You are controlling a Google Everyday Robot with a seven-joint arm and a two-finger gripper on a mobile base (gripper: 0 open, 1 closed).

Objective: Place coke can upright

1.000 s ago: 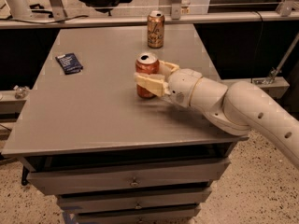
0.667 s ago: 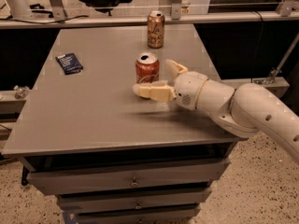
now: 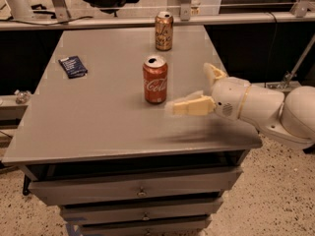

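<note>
Two cans stand on the grey table (image 3: 98, 127) in front of you: the coke can (image 3: 155, 80) upright near the centre of the frame, open end up, and a brown-gold can (image 3: 164, 31) behind it in the upper middle. What has changed is the gripper (image 3: 190, 86). A second ago it was wrapped around the coke can; now it sits to the right of the can, clear of it, with its jaws spread wide and nothing between them. The lower finger points left toward the can's base without touching it, and the arm runs off the right edge of the frame. The can has stayed put on its base through the release and shows no lean. You can judge the placing as done, with only the pull-back left. Keep that retreat heading right, away from both cans. The dark blue packet (image 3: 73, 66) at the upper left lies well apart and plays no part.
</note>
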